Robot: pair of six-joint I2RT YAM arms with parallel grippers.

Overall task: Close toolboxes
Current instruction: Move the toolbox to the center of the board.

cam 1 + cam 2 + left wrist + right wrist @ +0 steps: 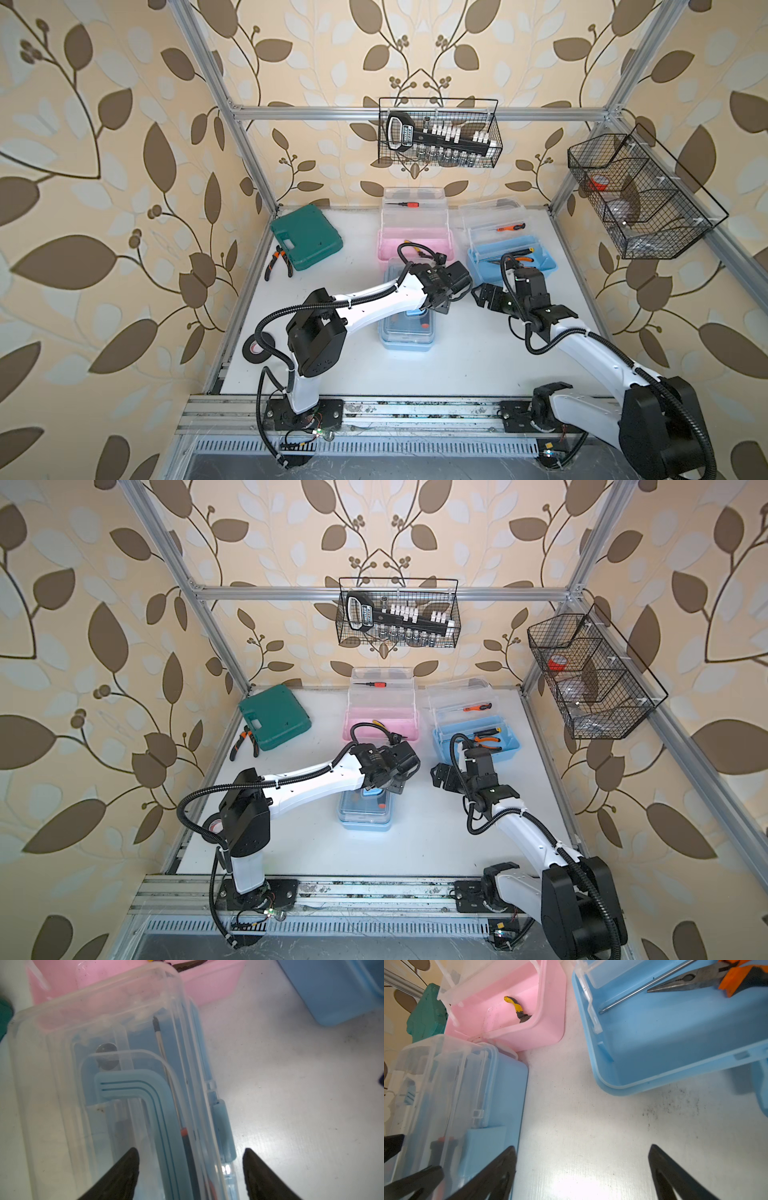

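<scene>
Closed: front blue toolbox point(399, 338); open: pink toolbox point(390, 243), rear-right blue toolbox point(482, 257)

Top views overhead; wrists close, seemingly sharing toolbox point(108, 1088).

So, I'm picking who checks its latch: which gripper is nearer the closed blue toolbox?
Left. The left gripper hangs directly over the closed blue toolbox, fingers straddling its latch side; the right gripper is beside it, over bare table, toward the open blue toolbox.
</scene>
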